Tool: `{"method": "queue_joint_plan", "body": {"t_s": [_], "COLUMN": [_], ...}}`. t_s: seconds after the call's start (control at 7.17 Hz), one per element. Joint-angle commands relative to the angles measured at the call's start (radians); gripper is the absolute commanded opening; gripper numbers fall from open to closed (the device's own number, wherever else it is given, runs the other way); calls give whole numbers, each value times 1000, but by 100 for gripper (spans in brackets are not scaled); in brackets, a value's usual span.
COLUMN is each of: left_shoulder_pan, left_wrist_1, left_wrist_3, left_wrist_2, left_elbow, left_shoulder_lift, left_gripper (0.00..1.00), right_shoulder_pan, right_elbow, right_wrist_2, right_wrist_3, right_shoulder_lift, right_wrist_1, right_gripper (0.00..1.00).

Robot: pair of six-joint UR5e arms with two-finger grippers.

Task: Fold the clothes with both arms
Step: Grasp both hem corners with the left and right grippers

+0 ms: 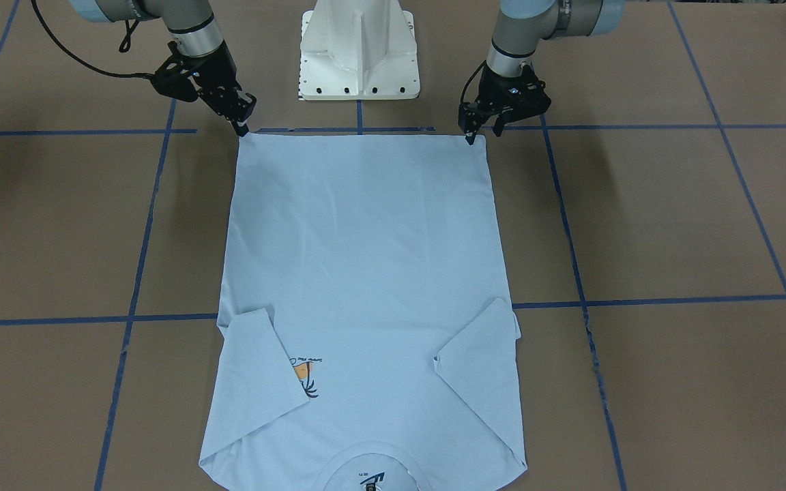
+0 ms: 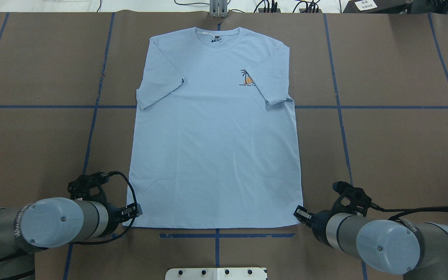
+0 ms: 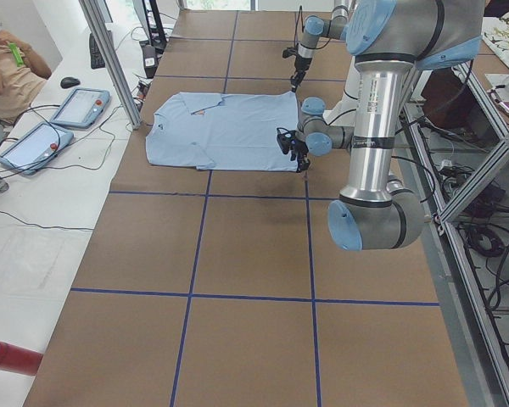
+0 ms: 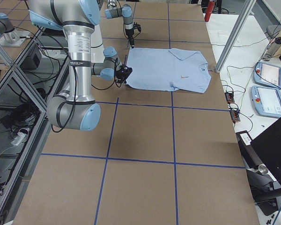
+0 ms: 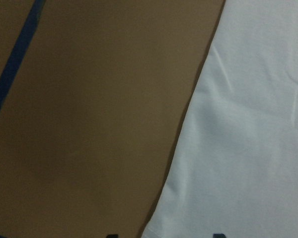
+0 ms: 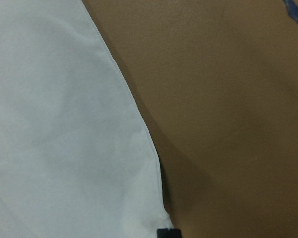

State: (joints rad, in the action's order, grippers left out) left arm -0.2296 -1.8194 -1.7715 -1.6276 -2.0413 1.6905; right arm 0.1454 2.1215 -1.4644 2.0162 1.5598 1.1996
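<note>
Closest to me, the left tool [image 1: 483,133] sits at one bottom-hem corner of the light blue short-sleeved T-shirt [image 1: 366,259] with its fingers spread. Its wrist camera shows two dark tips apart with the corner of the cloth between them, so it is not clamped yet. The right tool [image 1: 243,128] is down at the other hem corner. Only one dark tip shows in its wrist view, right at the cloth edge, and the tool is shut, pinching the corner.

The hem runs straight between the two tools, and the shirt lies flat on the brown paper-covered counter [image 1: 673,218]. Beyond them, both sleeves are turned in over the chest, one partly covering the small orange-and-dark palm-tree print [image 1: 306,375], and the collar lies farthest off.

I read this as the grasp step before a hem-to-collar fold. Next I would want both corners firmly pinched, then lifted evenly and carried away from the base together, keeping the hem taut.
</note>
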Motion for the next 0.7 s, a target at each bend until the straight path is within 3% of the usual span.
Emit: {"method": "queue_joint_plan", "body": {"t_s": [0.0, 0.28, 0.42, 0.56], "left_shoulder_pan": [6, 7, 7, 7], "left_wrist_1": [0, 0, -1, -1], "left_wrist_3": [0, -12, -14, -14], "left_wrist_2": [0, -2, -3, -3], "left_elbow": [6, 18, 16, 16], "left_shoulder_lift": [-2, 0, 0, 0], "left_gripper": [62, 43, 40, 31], "right_shoulder_pan": [0, 0, 3, 8], "right_elbow": [0, 0, 0, 0], "right_wrist_2": [-1, -1, -4, -7], "right_wrist_3": [-1, -1, -1, -2], "right_shoulder_lift": [0, -1, 0, 0], "right_wrist_1": [0, 0, 0, 2], "right_gripper": [0, 0, 0, 0]}}
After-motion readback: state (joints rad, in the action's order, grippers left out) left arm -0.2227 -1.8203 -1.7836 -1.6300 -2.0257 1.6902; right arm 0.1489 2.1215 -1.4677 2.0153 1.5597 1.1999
